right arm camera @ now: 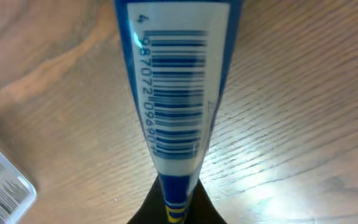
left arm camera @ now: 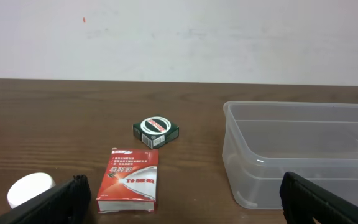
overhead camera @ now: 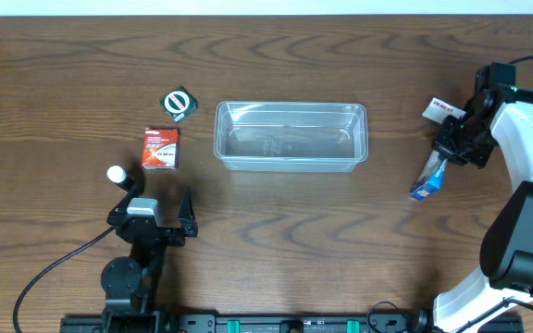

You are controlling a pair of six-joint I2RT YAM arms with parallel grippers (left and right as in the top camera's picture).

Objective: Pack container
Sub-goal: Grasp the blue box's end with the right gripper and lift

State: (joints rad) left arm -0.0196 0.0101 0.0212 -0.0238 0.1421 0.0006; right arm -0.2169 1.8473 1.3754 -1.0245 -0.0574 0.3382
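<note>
Six items on the wooden worktop (overhead camera: 340, 240), with my two grippers listed after them.

1. Container (overhead camera: 291, 136): clear plastic tub, long and shallow, standing upright at mid-worktop between my two arms.
2. Red packet (overhead camera: 161, 148): lying flat to the left of the container, apart from it.
3. Small green box (overhead camera: 179, 103) with a round white-ringed label: just behind the red packet, not touching it.
4. White round cap (overhead camera: 116, 174): beside the red packet, close to one finger of my left gripper.
5. Blue-and-white box (overhead camera: 430, 179) with a printed barcode: well to the right of the container.
6. White labelled packet (overhead camera: 440, 109): just beyond my right gripper.

Left gripper (overhead camera: 162, 196): jaws spread wide, holding nothing, raised and facing the red packet.

Right gripper (overhead camera: 453, 148): jaws closed on nothing, beside the blue-and-white box.
</note>
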